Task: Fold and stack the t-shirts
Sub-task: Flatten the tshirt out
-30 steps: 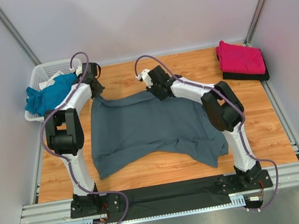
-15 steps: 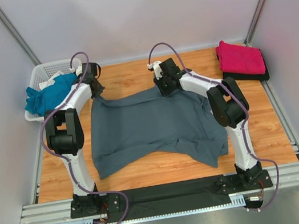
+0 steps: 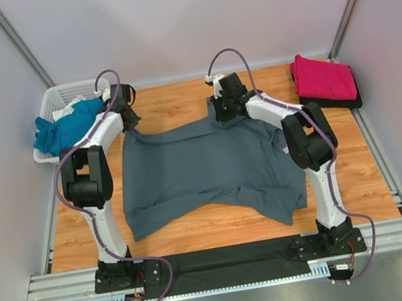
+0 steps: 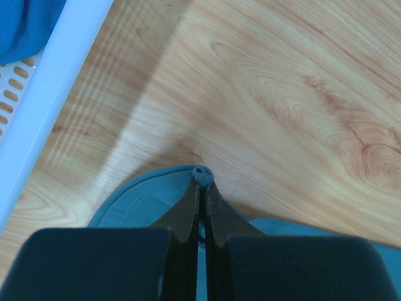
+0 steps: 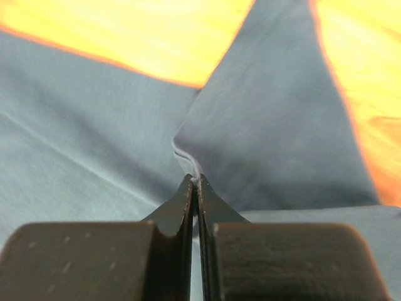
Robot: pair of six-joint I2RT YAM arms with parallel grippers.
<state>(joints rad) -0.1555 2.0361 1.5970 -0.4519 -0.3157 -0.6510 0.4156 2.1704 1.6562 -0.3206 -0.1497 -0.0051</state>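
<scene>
1. Top external view: grey tee lies spread on the wood table, mid-scene, between the two arms. The fabric is wrinkled, and the near hem is uneven w/ one flap reaching toward the near-right.
2. Left gripper is at the tee's far-left corner, just right of the white basket.
3. Left wrist cam: fingertips are pressed together w/ a small roll of grey hem pinched at the very tip, so it's clenched on the tee. The cloth edge curves away on both sides of the tips. Bare wood lies beyond, and the basket rim is at the left of that view.
4. Right gripper is at the tee's far edge, right of centre; the arm reaches in from the right.
5. Right wrist cam: its fingertips are also closed, w/ a thin fold of grey fabric caught between them. A raised crease runs up from the tips, w/ cloth on both sides and wood at the far corners.
6. Teal tee is bunched in the basket at the far-left, partly hanging over the rim.
7. Pink tee is folded at the far-right of the table, on top of a dark folded item. It's well apart from the grey tee.
</scene>
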